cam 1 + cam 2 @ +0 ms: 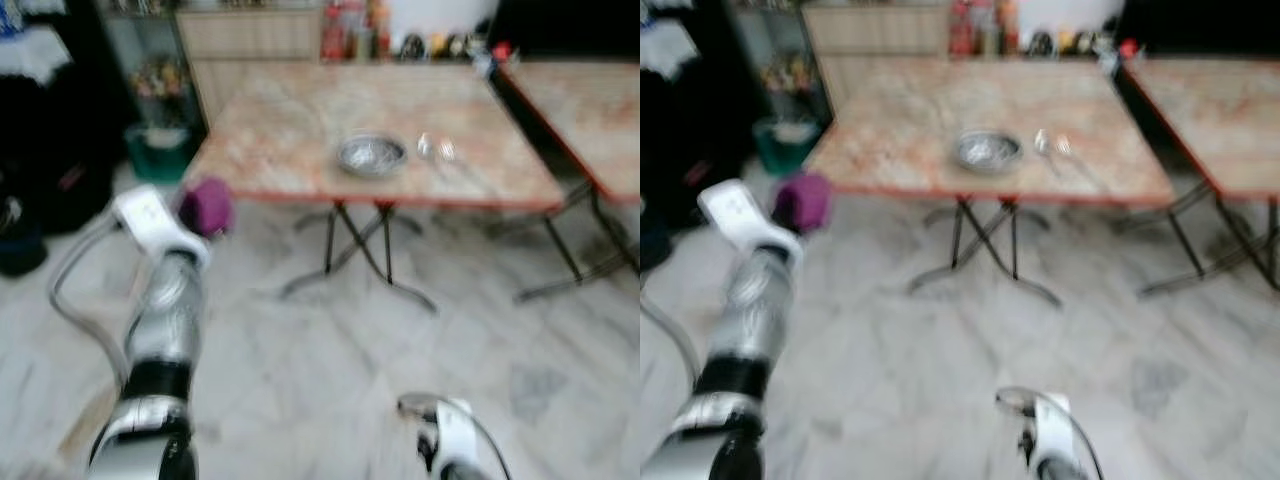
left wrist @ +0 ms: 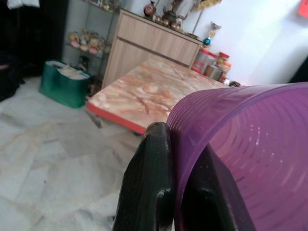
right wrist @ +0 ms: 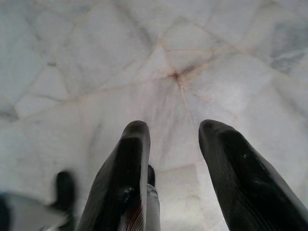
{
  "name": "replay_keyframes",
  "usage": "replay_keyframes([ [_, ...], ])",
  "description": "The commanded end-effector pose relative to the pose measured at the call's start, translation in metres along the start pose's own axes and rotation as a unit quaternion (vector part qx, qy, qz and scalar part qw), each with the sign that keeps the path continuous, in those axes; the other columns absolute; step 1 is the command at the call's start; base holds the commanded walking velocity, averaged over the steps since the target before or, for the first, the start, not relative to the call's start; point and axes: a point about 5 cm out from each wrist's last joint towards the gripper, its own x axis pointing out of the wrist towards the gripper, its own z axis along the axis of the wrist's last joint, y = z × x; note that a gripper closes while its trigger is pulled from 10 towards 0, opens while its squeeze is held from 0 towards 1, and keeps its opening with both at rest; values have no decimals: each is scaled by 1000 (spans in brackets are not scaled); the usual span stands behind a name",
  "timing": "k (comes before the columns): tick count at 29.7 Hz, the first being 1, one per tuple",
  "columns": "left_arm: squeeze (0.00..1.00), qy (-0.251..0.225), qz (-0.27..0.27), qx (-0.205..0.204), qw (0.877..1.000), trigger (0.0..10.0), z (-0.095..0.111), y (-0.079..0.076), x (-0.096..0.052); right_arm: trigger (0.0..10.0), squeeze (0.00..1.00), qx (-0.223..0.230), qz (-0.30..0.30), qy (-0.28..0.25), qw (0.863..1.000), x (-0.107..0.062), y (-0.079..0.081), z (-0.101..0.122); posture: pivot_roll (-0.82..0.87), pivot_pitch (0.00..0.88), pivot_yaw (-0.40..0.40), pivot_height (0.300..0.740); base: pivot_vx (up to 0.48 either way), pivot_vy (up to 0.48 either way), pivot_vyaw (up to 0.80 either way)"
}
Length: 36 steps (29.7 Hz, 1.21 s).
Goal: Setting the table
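1. Carrying a purple cup (image 2: 240,154), the left gripper (image 2: 178,192) is raised ahead of the robot, its black fingers (image 2: 149,183) pinching the cup's ribbed rim, one finger outside the wall and one inside. From the head views the cup (image 1: 206,206) sits in front of the near left corner of the table, not yet over it.
2. On the marble-patterned table (image 1: 300,120) a metal bowl (image 1: 371,154) already rests near the front edge, with what looks like a spoon and fork (image 1: 436,150) just beside it on the right; blur keeps me from being sure of the cutlery.
3. Hanging low, the right gripper (image 3: 173,163) points at the tiled floor (image 3: 144,72) with its fingers spread and nothing between them.
4. My judgement: the setting is partly done. Bowl and cutlery are placed; the cup remains to be brought to the table and stood near the bowl.
5. A second table (image 1: 590,100) stands to the right, nothing visible on it.
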Motion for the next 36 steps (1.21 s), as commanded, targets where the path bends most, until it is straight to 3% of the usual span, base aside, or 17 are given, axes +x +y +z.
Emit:
replay_keyframes([
  [1, 0, -13, 6, 15, 1000, 10000, 9, 5, 2, 10000, 0, 2, 6, -9, 1000, 1, 5, 5, -32, 0, -27, 740, 0, 401, 0],
  [14, 0, -20, 6, 27, 999, 10000, 11, 5, 2, 10000, 0, 3, 7, -11, 1000, 1, 6, 6, -31, 12, -28, 740, 0, 0, 0],
  [36, 0, -21, -12, 39, 999, 10000, 12, -1, 3, 10000, 0, 5, 7, -8, 1000, 1, 7, 4, -27, 0, -17, 740, 331, 0, 0],
])
